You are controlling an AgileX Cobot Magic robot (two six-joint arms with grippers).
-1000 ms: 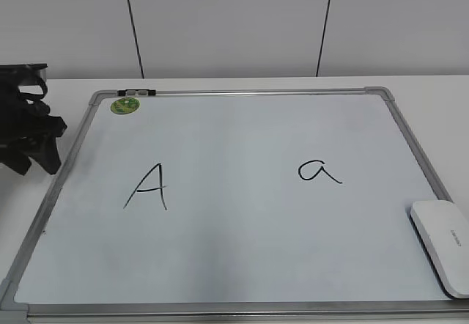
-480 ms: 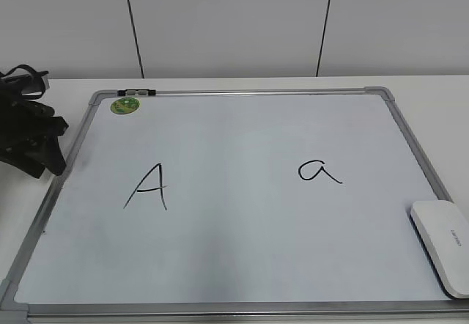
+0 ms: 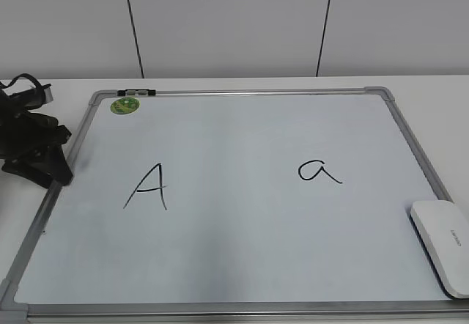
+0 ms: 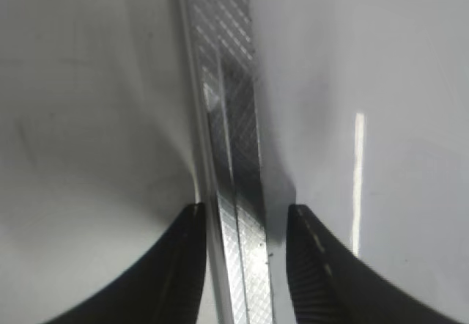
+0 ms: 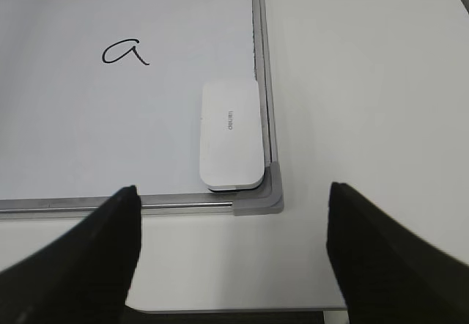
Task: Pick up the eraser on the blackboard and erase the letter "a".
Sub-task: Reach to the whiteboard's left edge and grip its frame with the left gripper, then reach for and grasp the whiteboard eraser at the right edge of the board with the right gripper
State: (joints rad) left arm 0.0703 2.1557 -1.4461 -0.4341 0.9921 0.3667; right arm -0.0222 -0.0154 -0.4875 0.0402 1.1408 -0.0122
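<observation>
The blackboard (image 3: 242, 91) is a white board in a silver frame, flat on the table. The letter "a" (image 3: 319, 171) is on its right half and shows in the right wrist view (image 5: 124, 51). The white eraser (image 3: 443, 245) lies at the board's near right corner (image 5: 231, 135). My right gripper (image 5: 231, 251) is open wide and empty, above the table short of that corner; it is out of the exterior view. My left gripper (image 3: 51, 166) is open, its fingers (image 4: 244, 210) on either side of the board's left frame (image 4: 234, 192).
A capital "A" (image 3: 146, 187) is on the board's left half. A green sticker (image 3: 125, 105) and a small black-and-grey clip (image 3: 136, 91) sit at the far left corner. The table's front edge (image 5: 293, 311) runs just below the right gripper.
My left gripper has moved down and rightward to the board's left frame. The eraser and letters have not moved.
</observation>
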